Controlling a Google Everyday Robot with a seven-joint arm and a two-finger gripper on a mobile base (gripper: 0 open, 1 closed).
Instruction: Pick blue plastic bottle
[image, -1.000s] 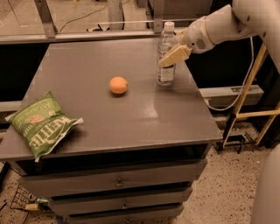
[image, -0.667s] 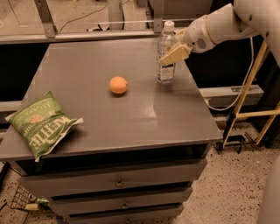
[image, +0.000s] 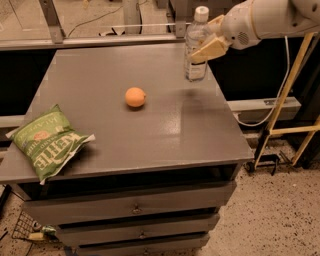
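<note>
The blue plastic bottle (image: 195, 69), clear with a white screw cap, is upright at the far right of the grey table (image: 165, 145). My gripper (image: 202, 42) comes in from the right on a white arm and is shut on the bottle's middle. One tan finger (image: 209, 49) crosses its front and the other sits behind it. The bottle's base hangs slightly above the tabletop, with its shadow below.
An orange (image: 135, 97) lies near the table's middle, left of the bottle. A green chip bag (image: 46, 143) lies at the front left corner. The table has drawers below. A yellow-legged stand (image: 292, 125) is on the floor to the right.
The gripper has raised the bottle a little off the tabletop. The orange and the chip bag have not moved.
</note>
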